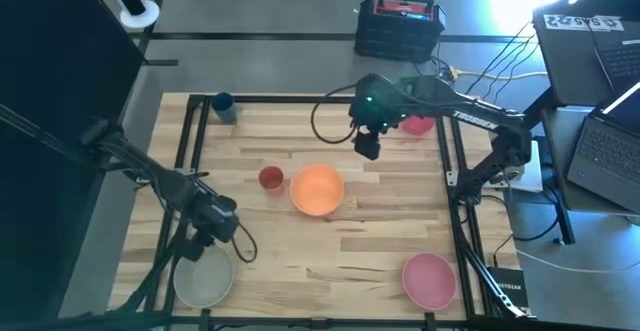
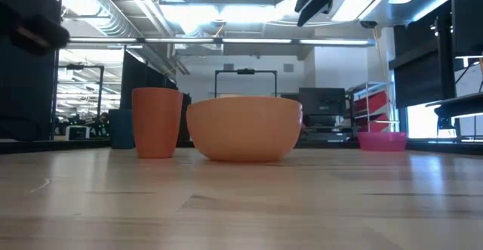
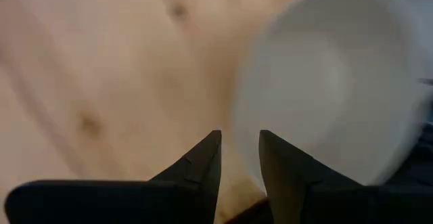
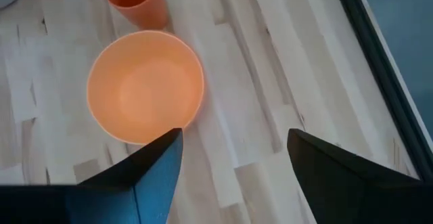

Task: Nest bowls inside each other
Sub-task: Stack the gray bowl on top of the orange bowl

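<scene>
Looking straight down from above, I saw the orange bowl point(image 1: 318, 189) sitting mouth-up near the middle of the table point(image 1: 350, 261), a small red cup point(image 1: 270, 178) just beside it, and the other bowls scattered well apart: a whitish bowl point(image 1: 204, 277) at the near left corner, a pink bowl point(image 1: 430, 278) at the near right, a pink-red bowl point(image 1: 417, 124) at the far right, a blue cup point(image 1: 223, 105) at the far left. Nothing was nested. The right gripper point(image 1: 367, 147) hung just beyond the orange bowl; the left gripper point(image 1: 212, 233) hung by the whitish bowl's rim.

From table height, the orange bowl point(image 2: 244, 128) stood level, opening upward, its axis vertical; being round, it had no long side to favour.

Past the left wrist, the fingers point(image 3: 203, 163) stood slightly parted and empty, with the whitish bowl point(image 3: 331, 82) just beside them, not held.

Past the right wrist, the fingers point(image 4: 155, 163) were spread wide and empty above bare table just beyond the orange bowl point(image 4: 145, 87). I judged the best approach was to straddle one rim wall, pinch, and lift straight so it stayed level.
</scene>
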